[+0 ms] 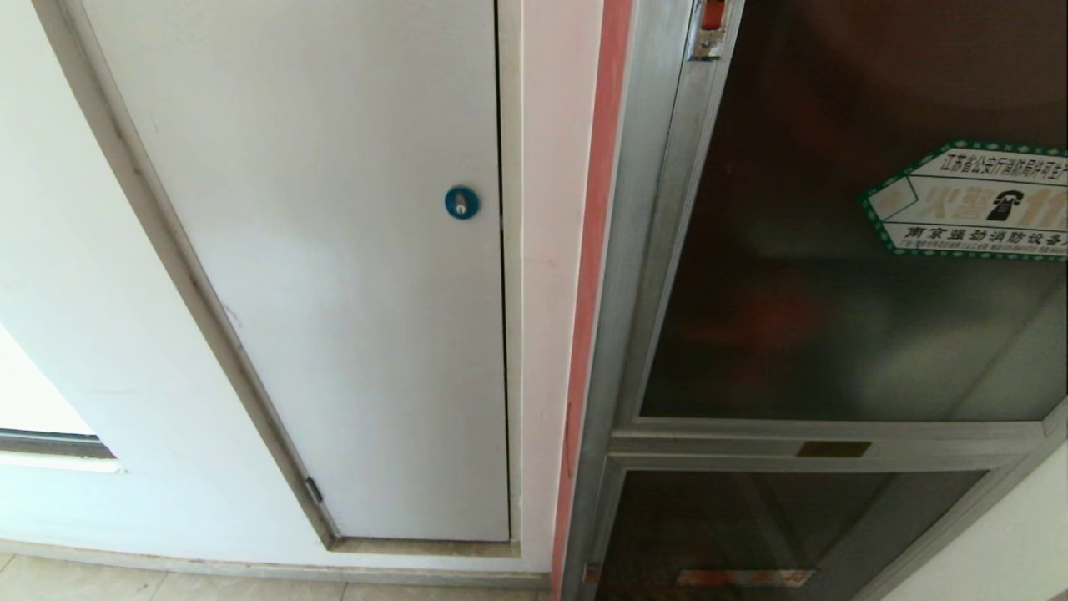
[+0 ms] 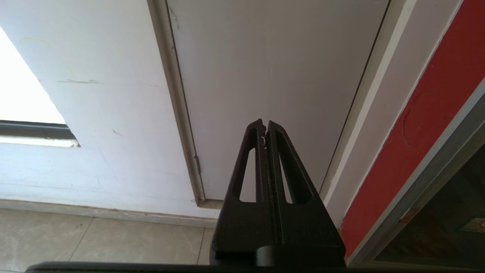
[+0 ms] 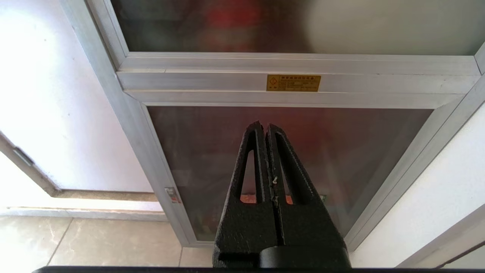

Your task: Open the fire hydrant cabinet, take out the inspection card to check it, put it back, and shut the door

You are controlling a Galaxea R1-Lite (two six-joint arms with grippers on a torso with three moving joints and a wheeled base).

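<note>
Both the left gripper [image 2: 265, 123] and right gripper [image 3: 265, 125] hang clenched and empty, because the door [image 1: 834, 292] remains closed, nothing yet needing a grasp.

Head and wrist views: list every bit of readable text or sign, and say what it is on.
Hexagonal sticker on the door: Chinese print with a telephone symbol; bottom line reads about "南京强劲消防设备", the rest is too blurred or cut off.
Brass plate on the cabinet frame: print too small to read.
Red label on the lower frame: unreadable.
</note>
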